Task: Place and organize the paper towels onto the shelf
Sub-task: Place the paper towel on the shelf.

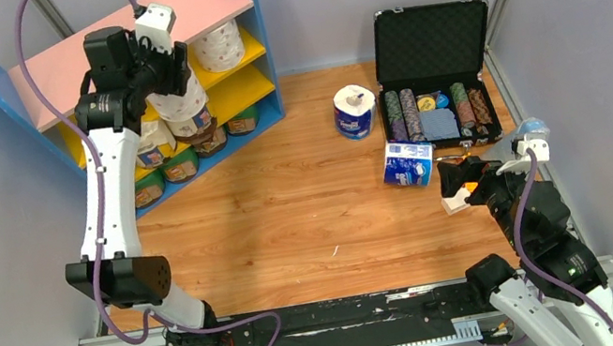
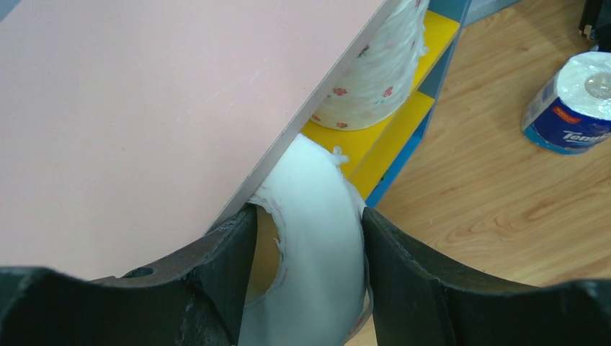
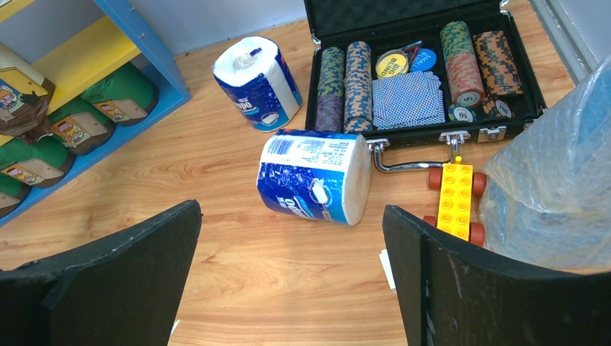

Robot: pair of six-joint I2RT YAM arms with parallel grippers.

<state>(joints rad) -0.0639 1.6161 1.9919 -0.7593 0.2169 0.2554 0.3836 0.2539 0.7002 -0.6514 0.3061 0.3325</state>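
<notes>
My left gripper (image 1: pixel 171 83) is shut on a bare white paper towel roll (image 1: pixel 184 101) with a hollow core. It holds the roll at the front edge of the shelf (image 1: pixel 162 22), just under the pink top board (image 2: pixel 144 108). In the left wrist view the roll (image 2: pixel 320 216) sits between the fingers (image 2: pixel 403 274). A floral white roll (image 1: pixel 220 47) stands on the upper yellow board. Green and cream canisters (image 1: pixel 186 161) fill the lower tiers. Two blue-white rolls are on the table, one upright (image 1: pixel 355 112) and one lying (image 1: pixel 408 164). My right gripper (image 3: pixel 292 277) is open and empty, just short of the lying roll (image 3: pixel 313 176).
An open black case (image 1: pixel 426 37) of poker chips sits at the back right. A yellow wheeled toy brick (image 3: pixel 455 196) and a clear plastic bag (image 3: pixel 555 180) lie next to my right gripper. Grey walls close in both sides.
</notes>
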